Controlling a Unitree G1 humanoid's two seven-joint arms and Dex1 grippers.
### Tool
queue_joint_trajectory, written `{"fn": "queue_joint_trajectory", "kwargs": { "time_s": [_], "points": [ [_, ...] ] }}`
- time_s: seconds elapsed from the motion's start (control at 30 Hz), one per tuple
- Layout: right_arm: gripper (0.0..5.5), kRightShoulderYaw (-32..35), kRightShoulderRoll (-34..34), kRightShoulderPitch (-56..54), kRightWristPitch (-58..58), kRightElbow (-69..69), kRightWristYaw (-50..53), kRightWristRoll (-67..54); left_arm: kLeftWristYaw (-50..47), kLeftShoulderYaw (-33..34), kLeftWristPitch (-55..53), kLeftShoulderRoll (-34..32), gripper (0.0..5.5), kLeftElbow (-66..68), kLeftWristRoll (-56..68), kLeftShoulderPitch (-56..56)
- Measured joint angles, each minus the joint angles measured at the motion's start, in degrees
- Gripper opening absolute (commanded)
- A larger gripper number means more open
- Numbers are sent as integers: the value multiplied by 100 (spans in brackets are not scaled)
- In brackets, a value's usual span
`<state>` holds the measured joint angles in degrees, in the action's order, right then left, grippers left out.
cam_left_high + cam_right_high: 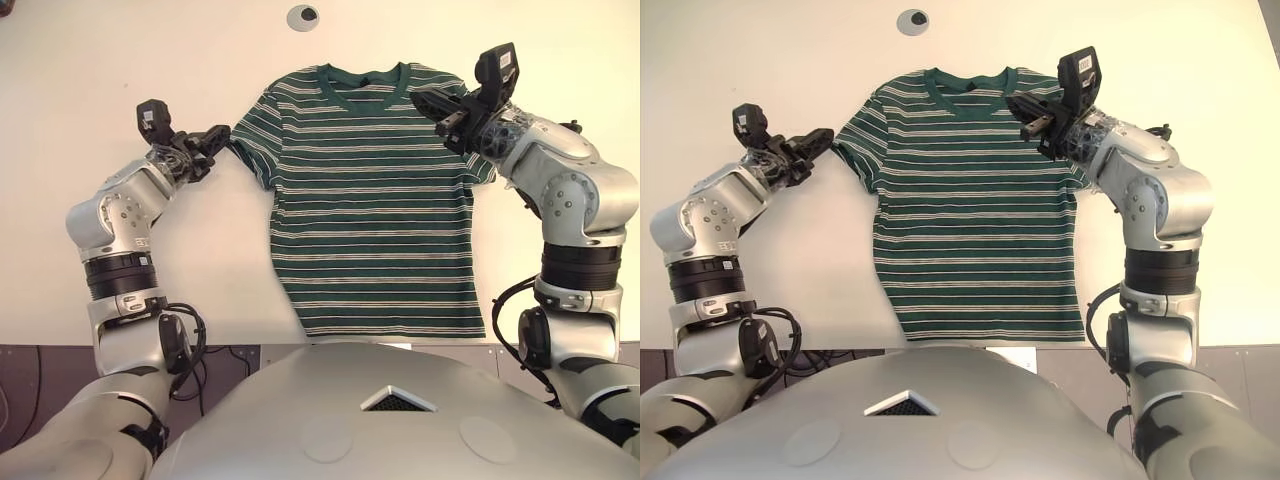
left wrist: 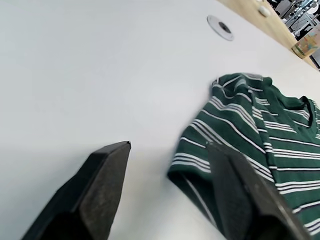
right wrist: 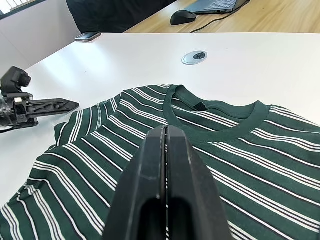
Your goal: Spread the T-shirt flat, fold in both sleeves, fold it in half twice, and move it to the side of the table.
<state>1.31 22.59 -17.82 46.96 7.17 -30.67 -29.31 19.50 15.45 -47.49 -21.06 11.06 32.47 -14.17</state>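
While left gripper (image 1: 224, 134) gapes beside the T-shirt (image 1: 372, 205), right gripper (image 1: 424, 100) hovers closed

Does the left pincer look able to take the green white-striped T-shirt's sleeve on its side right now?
Likely yes. The left pincer is open beside the hem of the left sleeve of the green white-striped T-shirt, which lies flat on the white table with nothing between them.

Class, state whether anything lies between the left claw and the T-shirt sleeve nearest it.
Nothing visible does. The open left claw is right at the edge of the sleeve, over bare table.
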Motion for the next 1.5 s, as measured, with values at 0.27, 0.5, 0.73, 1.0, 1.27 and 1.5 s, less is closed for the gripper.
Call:
{"fn": "queue_joint_trajectory", "kwargs": {
  "time_s": [0.27, 0.5, 0.73, 1.0, 1.27, 1.5],
  "points": [
    [0, -73, -12, 63, -5, 12, 53, -1, -18, -197, 23, 249, 162, 19, -104, -98],
    [0, -82, -173, 62, -15, 17, 102, -7, -49, -194, 54, 304, 55, 31, -275, -98],
    [0, -16, -174, 61, -60, 6, 109, 0, -90, -176, 169, 333, 2, 120, -439, -129],
    [0, 90, -177, 55, -133, -63, 218, 26, -35, -89, 684, -22, 2, 790, -815, -512],
    [0, 92, -179, 43, -177, -125, 228, 47, 391, -717, 747, -356, 2, 797, -1270, -1272],
    [0, 96, -192, 36, -183, -129, 312, 49, 169, -1311, -333, 134, 2, -724, -1211, -1051]
  ]
}}
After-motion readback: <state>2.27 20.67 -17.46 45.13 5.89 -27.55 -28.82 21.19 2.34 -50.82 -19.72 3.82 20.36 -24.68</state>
